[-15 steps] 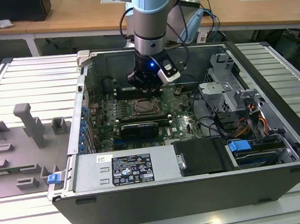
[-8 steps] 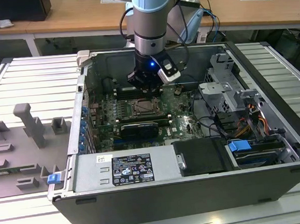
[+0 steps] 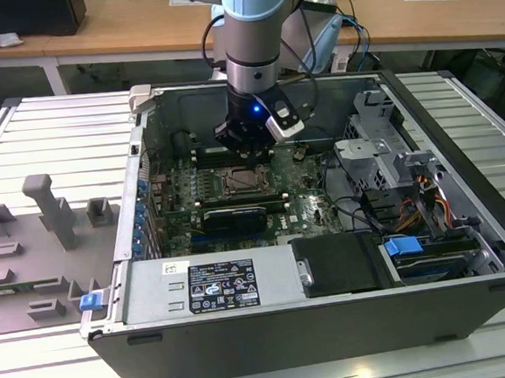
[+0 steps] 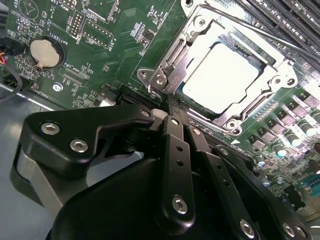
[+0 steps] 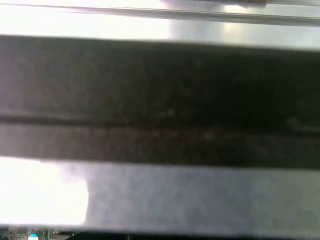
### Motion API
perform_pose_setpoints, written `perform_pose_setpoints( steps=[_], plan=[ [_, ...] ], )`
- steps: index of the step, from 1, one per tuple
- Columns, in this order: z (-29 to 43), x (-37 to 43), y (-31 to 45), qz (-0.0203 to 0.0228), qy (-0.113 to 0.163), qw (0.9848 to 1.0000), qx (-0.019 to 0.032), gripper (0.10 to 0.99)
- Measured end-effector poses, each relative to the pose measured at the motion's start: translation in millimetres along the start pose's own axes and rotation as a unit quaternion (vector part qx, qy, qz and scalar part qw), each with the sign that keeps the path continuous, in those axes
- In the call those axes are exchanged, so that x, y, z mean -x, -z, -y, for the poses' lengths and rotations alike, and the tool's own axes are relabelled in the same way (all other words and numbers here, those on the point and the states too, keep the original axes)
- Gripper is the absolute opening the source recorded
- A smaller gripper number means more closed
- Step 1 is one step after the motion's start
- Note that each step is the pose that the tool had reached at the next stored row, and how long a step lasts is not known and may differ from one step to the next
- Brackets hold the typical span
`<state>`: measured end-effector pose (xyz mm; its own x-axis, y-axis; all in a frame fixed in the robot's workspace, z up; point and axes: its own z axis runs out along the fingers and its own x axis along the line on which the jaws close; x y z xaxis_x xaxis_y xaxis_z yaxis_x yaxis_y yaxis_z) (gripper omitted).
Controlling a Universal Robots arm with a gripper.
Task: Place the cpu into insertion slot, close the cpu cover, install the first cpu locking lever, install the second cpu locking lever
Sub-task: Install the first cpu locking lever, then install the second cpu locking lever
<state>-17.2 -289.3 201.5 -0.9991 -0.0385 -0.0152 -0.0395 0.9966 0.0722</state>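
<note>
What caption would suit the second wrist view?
Closed gripper beside the cpu cover, the cpu seated beneath.

The robot's pale blue and silver jointed arm (image 3: 253,23) enters at the top centre of the exterior view and hangs straight down, its wrist vertical, a small blue light glowing on it. The black, metal-linked gripper (image 3: 251,150) points downward just above the middle of the frame. In the second wrist view the gripper (image 4: 172,112) occupies the lower half, its two slim black fingers (image 4: 176,137) drawn together, tips meeting near centre.
</note>
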Motion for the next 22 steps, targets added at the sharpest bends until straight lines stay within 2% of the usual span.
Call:
perform_pose_setpoints(
  steps=[6,8,9,22],
  plan=[
    [-0.9,0.4,-0.4,0.0004,0.000,1.0000,0.0030,0.106],
    [-2.0,0.5,9.5,0.0002,0.000,1.0000,0.0028,0.106],
    [-2.1,0.6,10.5,0.0002,0.000,1.0000,0.0029,0.106],
    [5.7,0.3,11.1,0.0002,0.000,1.0000,0.0028,0.106]
  ],
)
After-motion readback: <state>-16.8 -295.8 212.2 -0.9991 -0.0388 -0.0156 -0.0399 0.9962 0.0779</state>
